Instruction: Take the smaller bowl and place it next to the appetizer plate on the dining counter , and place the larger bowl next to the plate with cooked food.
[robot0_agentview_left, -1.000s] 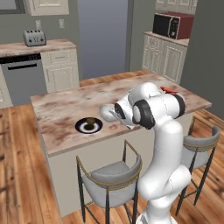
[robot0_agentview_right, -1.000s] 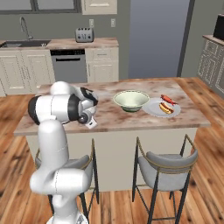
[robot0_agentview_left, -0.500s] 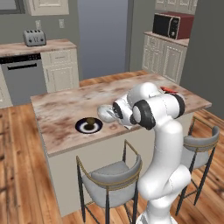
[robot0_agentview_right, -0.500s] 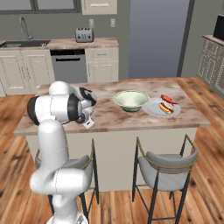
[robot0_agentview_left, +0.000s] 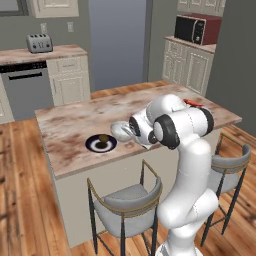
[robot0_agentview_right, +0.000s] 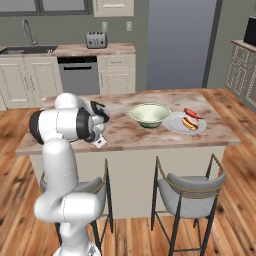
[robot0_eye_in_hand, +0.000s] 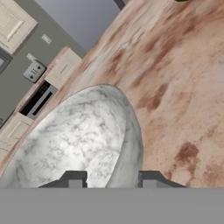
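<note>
**Marble island, grey bowl between open jaws**

Beige, brown-veined marble tops the dining counter (robot0_agentview_left: 75, 122), a long island with plain pale grey sides; two grey-cushioned stools (robot0_agentview_right: 187, 189) stand along its near edge. Over that near edge the white arm (robot0_agentview_left: 187, 165) bends across the worktop, with its hand reaching toward the left part of the top as seen from the left base camera.

At the right part of the worktop, seen from the right base camera, the larger bowl (robot0_agentview_right: 149, 114) stands upright, cream inside, touching or just beside the plate with cooked food (robot0_agentview_right: 183, 123), which carries red and yellow-orange pieces near the right end.

The smaller bowl (robot0_agentview_left: 120, 131), mottled grey-white like stone, sits low over the marble close to the near edge, just beside the appetizer plate (robot0_agentview_left: 100, 143). In the hand view the bowl (robot0_eye_in_hand: 83, 135) tilts its hollow toward the camera, and its rim runs between the two dark fingertips (robot0_eye_in_hand: 73, 178), one inside the wall and one outside. The gripper (robot0_eye_in_hand: 111, 180) is open around that rim.

The dark navy plate lies flat near the near edge, one small brown morsel (robot0_agentview_left: 102, 138) at its centre.
</note>
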